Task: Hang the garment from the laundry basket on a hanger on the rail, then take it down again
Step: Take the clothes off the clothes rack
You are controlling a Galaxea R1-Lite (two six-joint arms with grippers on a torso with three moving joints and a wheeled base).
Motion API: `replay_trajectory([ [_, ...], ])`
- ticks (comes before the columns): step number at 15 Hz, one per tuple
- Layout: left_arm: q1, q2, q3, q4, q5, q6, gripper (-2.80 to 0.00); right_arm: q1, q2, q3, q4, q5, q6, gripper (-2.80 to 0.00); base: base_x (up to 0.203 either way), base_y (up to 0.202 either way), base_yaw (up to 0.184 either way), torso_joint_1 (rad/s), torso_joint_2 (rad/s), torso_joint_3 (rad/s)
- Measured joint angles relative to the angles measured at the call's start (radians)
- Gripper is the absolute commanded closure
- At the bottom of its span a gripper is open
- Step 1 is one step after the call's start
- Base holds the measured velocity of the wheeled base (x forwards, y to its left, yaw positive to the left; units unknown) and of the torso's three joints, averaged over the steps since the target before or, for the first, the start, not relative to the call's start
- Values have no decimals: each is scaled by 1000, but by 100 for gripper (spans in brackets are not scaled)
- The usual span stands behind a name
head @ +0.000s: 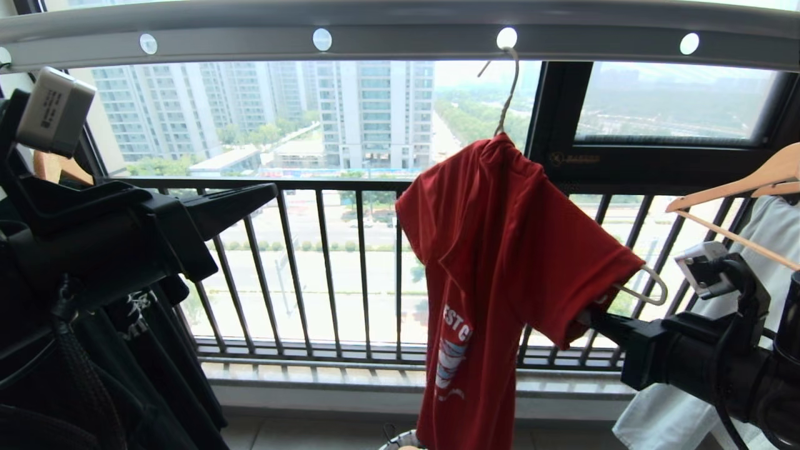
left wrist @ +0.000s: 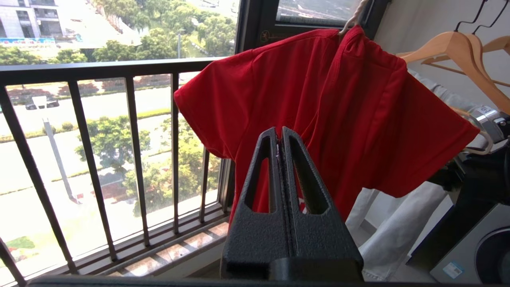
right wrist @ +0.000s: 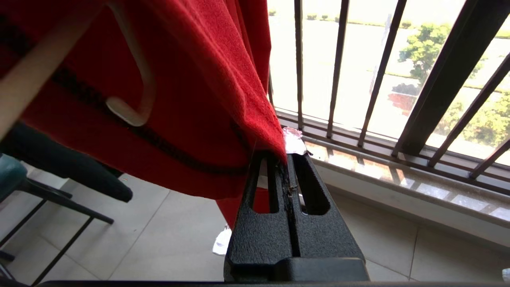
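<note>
Red knit garment (head: 500, 250) on thin wire hanger (head: 509, 87); right pincer (right wrist: 283, 157) pinching sleeve hem.

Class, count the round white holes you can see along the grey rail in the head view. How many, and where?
4 clearly: left, centre-left, one holding the hanger, right. A fifth shows partly at the far left edge; more may lie outside the view.
</note>
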Motion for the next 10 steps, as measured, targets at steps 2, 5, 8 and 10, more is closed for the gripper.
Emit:
replay_trajectory([
  [2, 0, 0, -1, 0, 0, 0, 0, 0, -46, 41, 2, -1, 0, 0, 0, 0, 0, 0, 0, 0],
  [5, 0, 0, -1, 0, 0, 0, 0, 0, -108, 100, 4, -1, 9, 0, 0, 0, 0, 0, 0, 0],
  [8, 0, 0, -1, 0, 0, 0, 0, -1, -182, 146, 8, -4, 17, 0, 0, 0, 0, 0, 0, 0],
  [10, 0, -1, -1, 0, 0, 0, 0, -4, -233, 187, 23, -5, 21, 0, 0, 0, 0, 0, 0, 0],
])
